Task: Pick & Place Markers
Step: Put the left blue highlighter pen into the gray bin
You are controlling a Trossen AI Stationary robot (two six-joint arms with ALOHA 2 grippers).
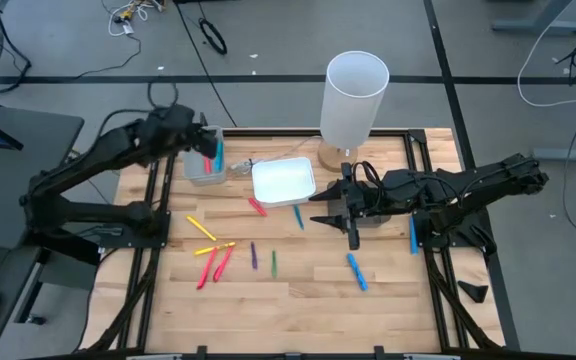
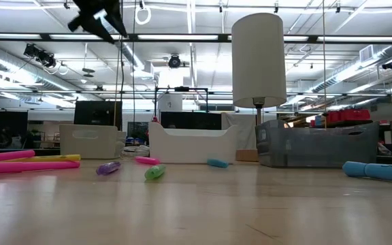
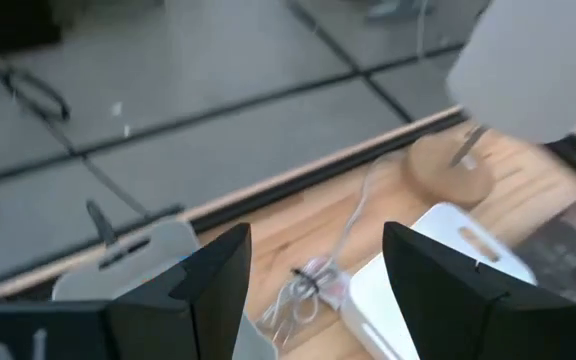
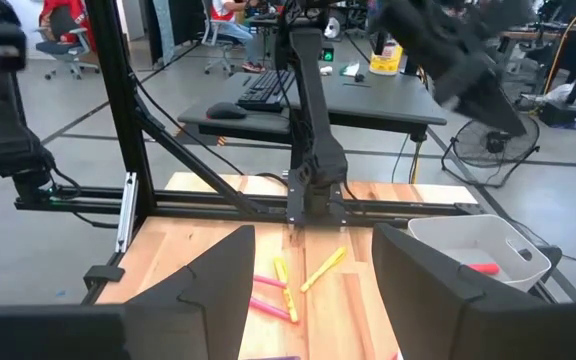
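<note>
While my left gripper [image 1: 208, 148] hovers parted over the grey tray [image 1: 204, 168] holding some markers, about ten markers [image 1: 215, 257] remain scattered on the table [image 1: 308, 300], my right gripper [image 1: 330, 208] empty, agape.

Pale wood-grain table [image 1: 298, 290] carrying red, pink, yellow, purple, green and blue markers [image 1: 215, 262], a white tray [image 1: 283, 182], a clear grey tray [image 1: 204, 170], a white-shaded lamp [image 1: 353, 95]; both arms black.
</note>
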